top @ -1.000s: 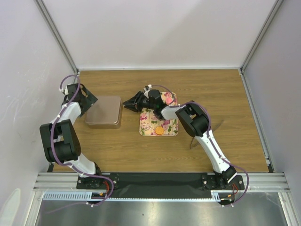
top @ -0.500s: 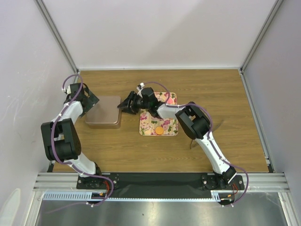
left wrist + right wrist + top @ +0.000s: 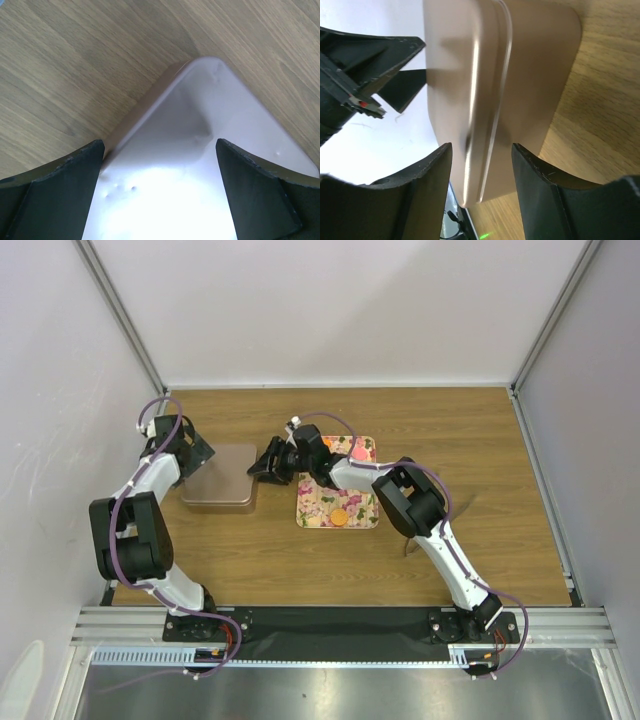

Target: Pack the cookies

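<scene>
An orange cookie [image 3: 340, 517] lies at the near edge of the floral tray [image 3: 362, 510], and a pink cookie [image 3: 356, 450] lies at its far edge. A pinkish metal tin [image 3: 218, 478] sits left of the tray. My right gripper [image 3: 263, 468] reaches past the tray to the tin's right edge. In the right wrist view it [image 3: 482, 167] is open, its fingers standing either side of the tin's rim [image 3: 492, 115] with gaps. My left gripper [image 3: 196, 454] hovers over the tin's far left corner. It [image 3: 160, 170] is open wide above the tin [image 3: 200, 150].
The right arm [image 3: 410, 502] lies across the floral tray and hides part of it. White walls close in the wooden table [image 3: 480, 490] on three sides. The left gripper's fingers [image 3: 367, 60] show beyond the tin in the right wrist view.
My right gripper has moved slightly left to the tin's right edge. The left gripper has stayed nearly still over the tin's corner.
</scene>
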